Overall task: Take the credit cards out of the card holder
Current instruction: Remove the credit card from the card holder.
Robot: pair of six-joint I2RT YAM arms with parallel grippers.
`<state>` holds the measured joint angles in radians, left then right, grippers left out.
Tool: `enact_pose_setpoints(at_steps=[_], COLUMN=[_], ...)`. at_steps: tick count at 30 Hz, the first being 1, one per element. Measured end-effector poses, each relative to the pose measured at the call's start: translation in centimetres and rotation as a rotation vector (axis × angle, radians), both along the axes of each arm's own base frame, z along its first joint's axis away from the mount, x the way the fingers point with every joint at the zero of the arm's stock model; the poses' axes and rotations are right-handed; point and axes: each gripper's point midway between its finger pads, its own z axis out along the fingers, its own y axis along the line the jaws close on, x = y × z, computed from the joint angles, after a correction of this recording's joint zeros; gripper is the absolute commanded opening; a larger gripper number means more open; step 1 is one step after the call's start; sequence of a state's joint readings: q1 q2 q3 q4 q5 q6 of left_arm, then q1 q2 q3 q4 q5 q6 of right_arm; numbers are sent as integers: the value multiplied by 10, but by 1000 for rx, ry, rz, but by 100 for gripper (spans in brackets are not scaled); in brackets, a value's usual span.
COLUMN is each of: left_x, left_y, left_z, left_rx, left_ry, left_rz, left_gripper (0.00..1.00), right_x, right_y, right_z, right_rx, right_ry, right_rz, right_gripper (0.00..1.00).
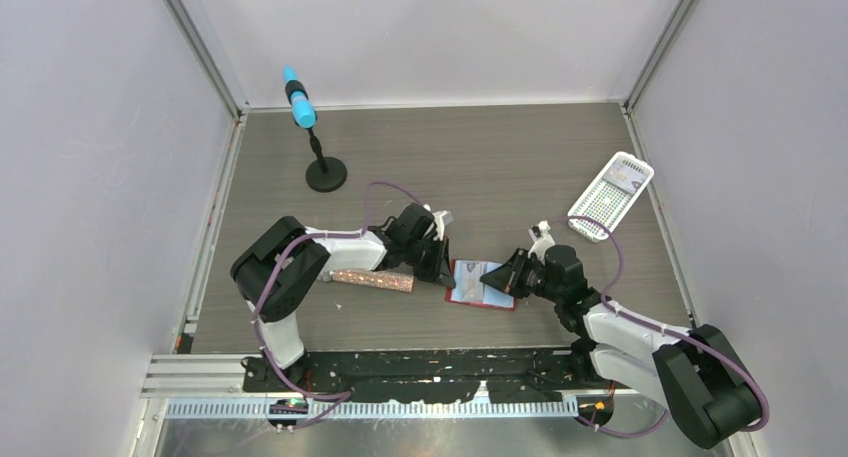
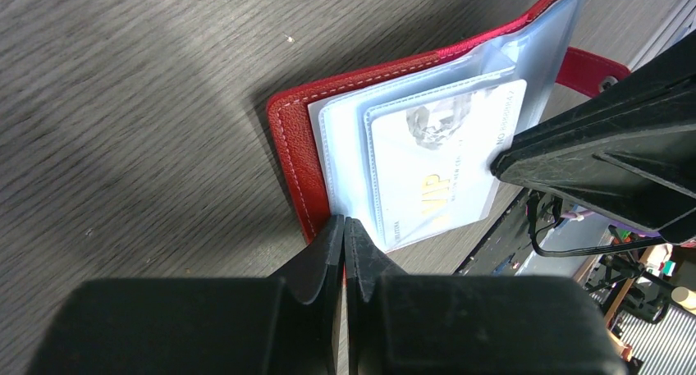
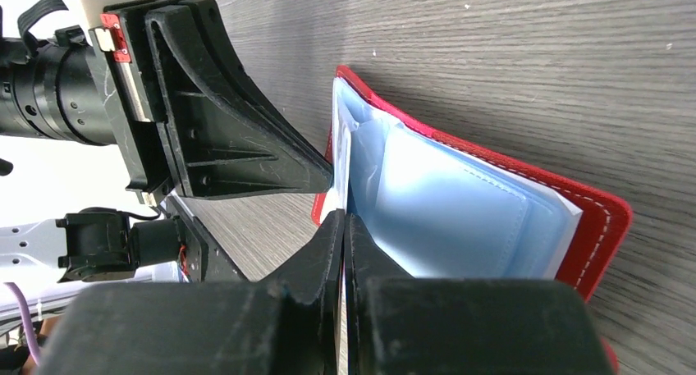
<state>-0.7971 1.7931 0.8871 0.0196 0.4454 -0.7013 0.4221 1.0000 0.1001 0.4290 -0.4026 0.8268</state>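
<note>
Red card holder (image 2: pixel 289 145) lies open on the grey table (image 1: pixel 480 167) between the two arms, a white VIP credit card (image 2: pixel 443 166) showing in a clear pocket. For this step, one gripper should probably pin the cover while the other draws the card along its pocket, not upward. Left gripper (image 2: pixel 345 231), jaws together, reaches low to the holder's near edge. Right gripper (image 3: pixel 345 227), jaws together, angles down at the pale leaves; whether it nips a card is unclear.
</note>
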Motion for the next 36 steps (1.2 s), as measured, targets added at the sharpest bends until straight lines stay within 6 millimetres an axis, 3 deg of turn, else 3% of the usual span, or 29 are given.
enact_pose_setpoints(at_steps=[4,8,12,15,18,36], left_x=[0,0,0,0,0,0], left_y=[0,0,0,0,0,0], left_z=[0,0,0,0,0,0], left_rx=[0,-1,-1,-1,-1,-3], left_ry=[0,0,1,1,0,3], left_rz=[0,1,1,1,1,5], left_gripper=[5,5,5,5,4,4], right_x=[-1,-1,-1,0,0,-3], right_y=[2,2,3,3,4,-11], right_z=[-2,-1,1,3,4,-4], right_rx=[7,25,36,45,53,15], right_ry=[15,16,12,11,10,51], right_rz=[7,6,7,5,8,-32], right_gripper=[5,11,6,13,6,5])
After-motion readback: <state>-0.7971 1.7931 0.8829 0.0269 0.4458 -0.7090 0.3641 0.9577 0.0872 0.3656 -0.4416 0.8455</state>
